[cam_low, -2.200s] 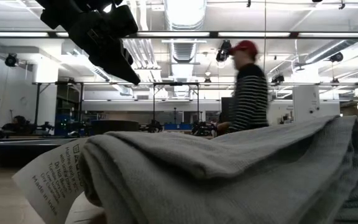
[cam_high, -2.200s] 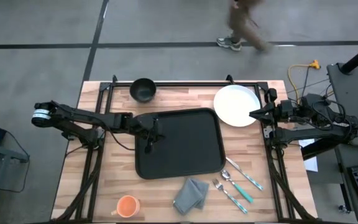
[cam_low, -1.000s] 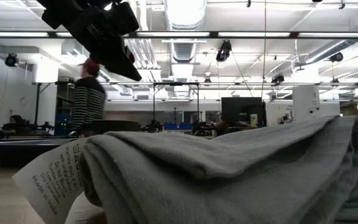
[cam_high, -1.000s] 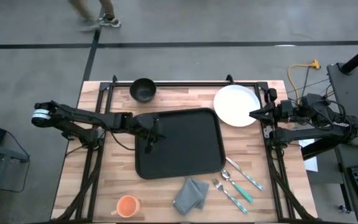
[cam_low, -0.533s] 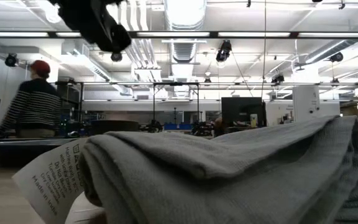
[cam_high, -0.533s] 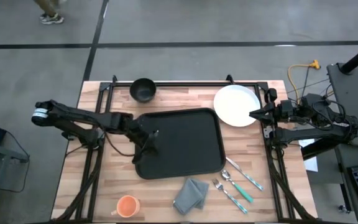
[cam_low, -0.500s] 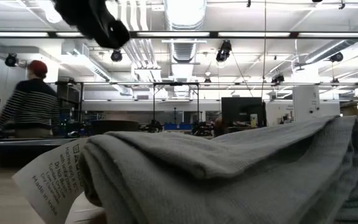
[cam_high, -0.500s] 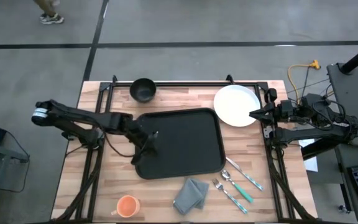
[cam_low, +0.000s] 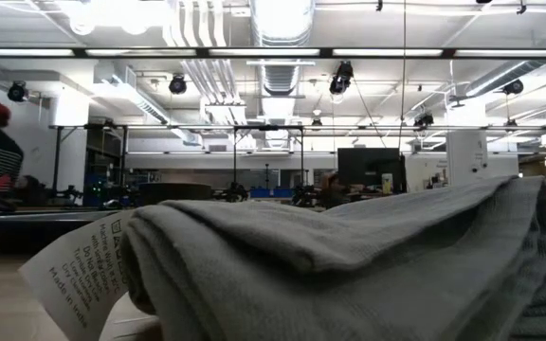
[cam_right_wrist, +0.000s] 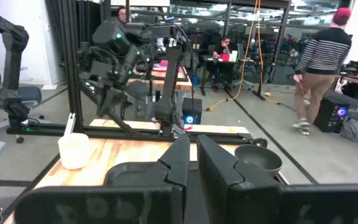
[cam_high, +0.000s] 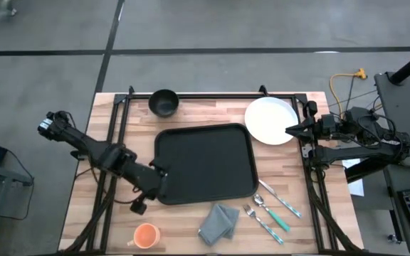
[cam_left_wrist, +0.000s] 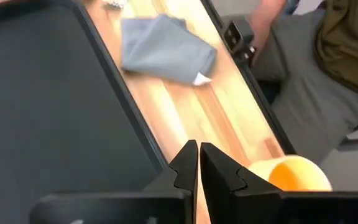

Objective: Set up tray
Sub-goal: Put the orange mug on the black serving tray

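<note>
Tray (cam_high: 205, 163) sits mid-table, looks stiff, light-ish, slick plastic w/ low rim, so best pinched at rim edge; left gripper (cam_left_wrist: 197, 163) w/ fingers closed hangs by its near-left corner, right gripper (cam_right_wrist: 191, 158) closed, parked beside white plate (cam_high: 270, 120).

Tray (cam_high: 208, 163) mid-table; plate (cam_high: 270, 119) right-rear of it; cloth (cam_high: 219, 221) in front.

The table (cam_high: 191, 220) is pale, banded wood with a smooth finish; the tray (cam_high: 208, 163) looks like matt black plastic; the napkin (cam_high: 219, 222) is soft grey woven cloth bearing a printed paper-like label (cam_low: 79, 265); the plate (cam_high: 270, 119) is smooth and white
</note>
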